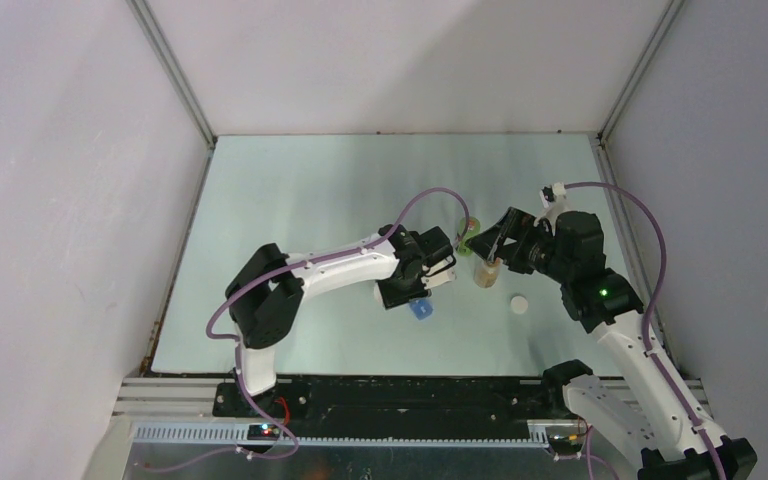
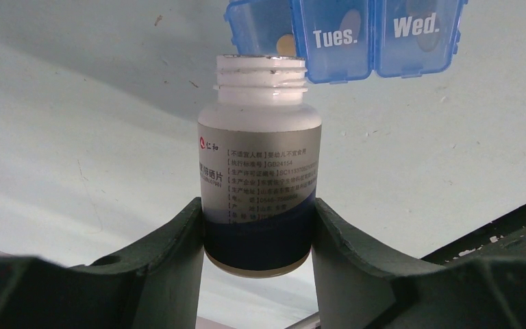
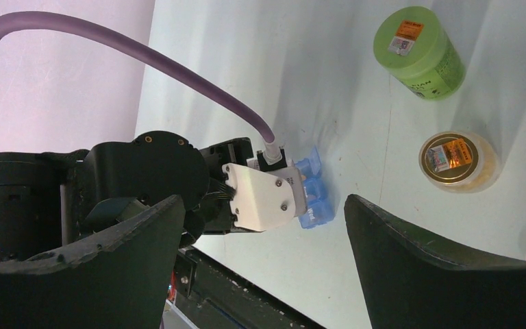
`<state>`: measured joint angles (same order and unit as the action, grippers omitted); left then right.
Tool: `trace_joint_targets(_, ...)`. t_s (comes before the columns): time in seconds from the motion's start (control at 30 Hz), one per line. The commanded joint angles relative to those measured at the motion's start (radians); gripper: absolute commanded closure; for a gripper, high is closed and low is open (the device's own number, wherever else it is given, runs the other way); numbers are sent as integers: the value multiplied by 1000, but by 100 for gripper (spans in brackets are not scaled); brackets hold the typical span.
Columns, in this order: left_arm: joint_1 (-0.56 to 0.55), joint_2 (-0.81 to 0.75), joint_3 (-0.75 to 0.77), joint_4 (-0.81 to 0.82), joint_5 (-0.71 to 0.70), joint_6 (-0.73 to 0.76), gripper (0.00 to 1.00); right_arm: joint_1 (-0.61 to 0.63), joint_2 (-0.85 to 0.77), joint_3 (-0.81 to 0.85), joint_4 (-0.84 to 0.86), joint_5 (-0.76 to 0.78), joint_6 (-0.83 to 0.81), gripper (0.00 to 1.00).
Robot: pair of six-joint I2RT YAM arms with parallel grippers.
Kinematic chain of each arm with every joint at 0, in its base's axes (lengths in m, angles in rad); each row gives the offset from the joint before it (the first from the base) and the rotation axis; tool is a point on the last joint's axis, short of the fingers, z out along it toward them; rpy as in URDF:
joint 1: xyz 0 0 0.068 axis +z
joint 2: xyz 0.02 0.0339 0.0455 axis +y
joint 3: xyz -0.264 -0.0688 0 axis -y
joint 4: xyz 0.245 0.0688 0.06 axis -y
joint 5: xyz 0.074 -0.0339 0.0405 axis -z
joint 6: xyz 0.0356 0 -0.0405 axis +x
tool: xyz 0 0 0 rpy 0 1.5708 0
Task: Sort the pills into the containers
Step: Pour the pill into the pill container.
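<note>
left end effector grips uncapped white bottle near blue organizer; right end effector spread wide, empty

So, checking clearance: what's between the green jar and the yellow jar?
Just bare table between green jar and yellow jar; the right wrist view shows it.

Two arms stand on a black mounting rail, the left arm above its left end and the right arm above its right end, each built of white shells linked by black joints. A purple cable loops along each arm, and a green light glows above the rail's right end. Each arm ends in two dark matte fingers; the left wrist wears a white plate with small screws.
</note>
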<state>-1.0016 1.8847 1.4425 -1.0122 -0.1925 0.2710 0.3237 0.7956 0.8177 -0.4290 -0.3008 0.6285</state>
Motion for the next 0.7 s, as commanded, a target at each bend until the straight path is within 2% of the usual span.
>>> trace_joint_targets(0.0,-7,-62,27,8,-18,22,100,-5,-16,3,32,-12,8,9)
trace_joint_targets(0.67,-8,-135,-34,49,-2,22,100,-7,-20,3,28,-10,8,9)
